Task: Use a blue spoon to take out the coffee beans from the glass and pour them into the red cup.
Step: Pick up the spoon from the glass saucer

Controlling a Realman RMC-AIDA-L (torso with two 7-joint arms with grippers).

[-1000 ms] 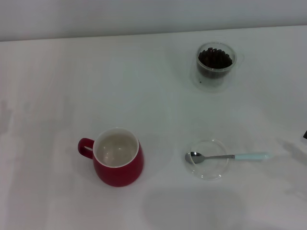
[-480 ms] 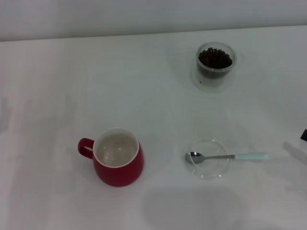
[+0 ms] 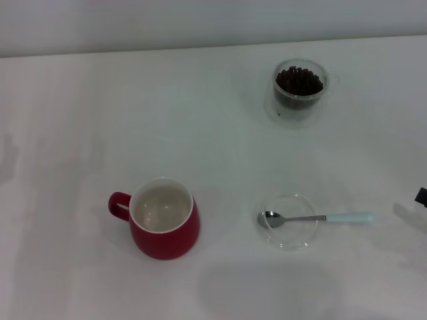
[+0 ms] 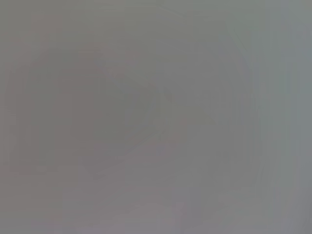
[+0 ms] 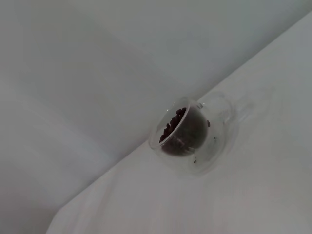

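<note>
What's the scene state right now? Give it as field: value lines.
red cup: upright on the table's near left, inside looks empty, handle toward the robot's left
glass: far right, upright, holds coffee beans
blue spoon: lying flat, metal bowl resting in the clear saucer, pale handle pointing to the robot's right
table: white
right gripper: only a dark sliver at the head view's right edge, beyond the spoon handle
left gripper: not in view
task progress: spoon not picked up

right gripper point(image 3: 422, 196): dark sliver at right edge (fingers unseen) | left arm: out of view
</note>
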